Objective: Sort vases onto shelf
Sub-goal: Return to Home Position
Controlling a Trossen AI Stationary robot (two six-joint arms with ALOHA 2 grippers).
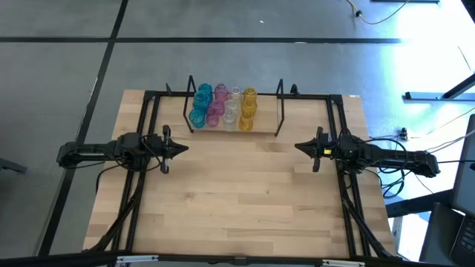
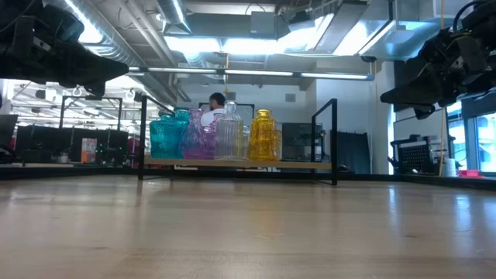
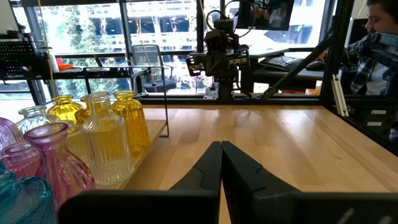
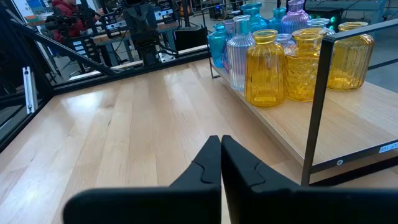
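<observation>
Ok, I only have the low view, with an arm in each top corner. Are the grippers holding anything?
Observer: No, the wrist views show the left gripper and the right gripper shut and empty.
Operator: How deep is the yellow row?
Observer: Three yellow vases stand one behind another on the shelf.
Operator: Are the grippers off the shelf?
Observer: Yes, from above both hang apart from it, off its two front corners, pointing at each other.
</observation>
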